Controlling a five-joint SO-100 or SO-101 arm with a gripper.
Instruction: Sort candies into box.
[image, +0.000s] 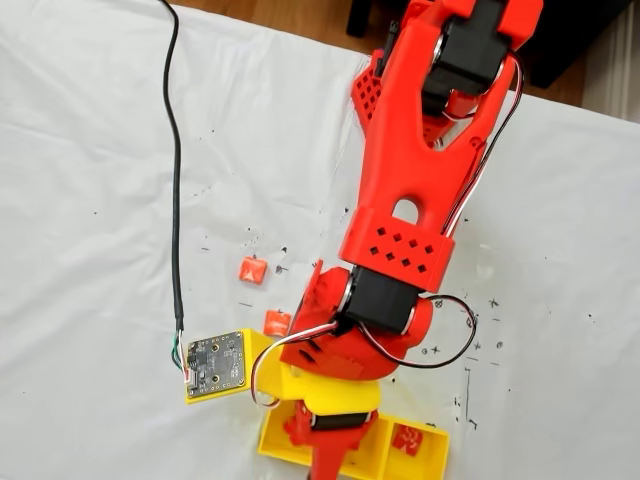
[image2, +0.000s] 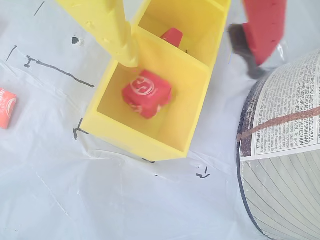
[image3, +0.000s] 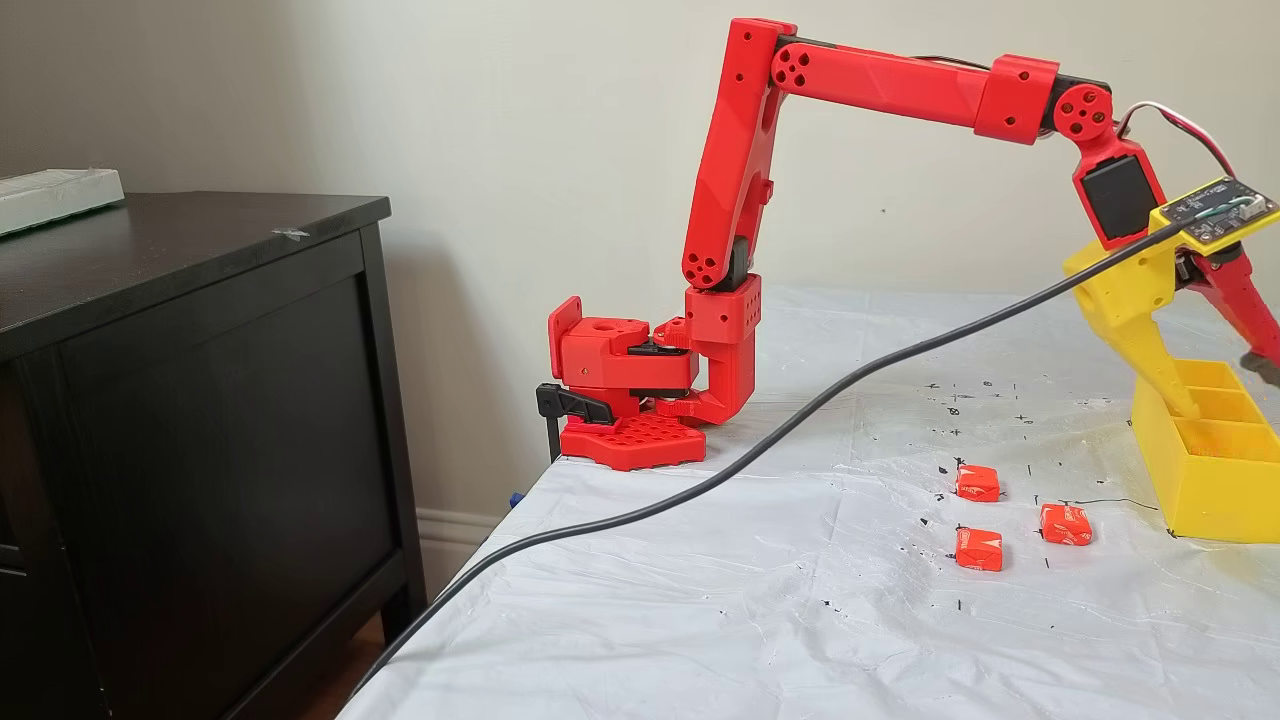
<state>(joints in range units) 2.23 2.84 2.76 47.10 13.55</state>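
The gripper (image2: 190, 47) hangs wide open over the box (image2: 145, 142) — one finger dips inside, by a wall. A red candy (image2: 146, 93) sits on the floor under it. A big round can (image2: 285, 150) crowds one side. The other side — open bench (image3: 700, 600), with three candies (image3: 1065, 524) lying loose.

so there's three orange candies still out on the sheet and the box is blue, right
Not quite: the box is bright yellow, not blue, as the side fixed view shows. The rest holds: three orange candies lie on the white sheet beside it.
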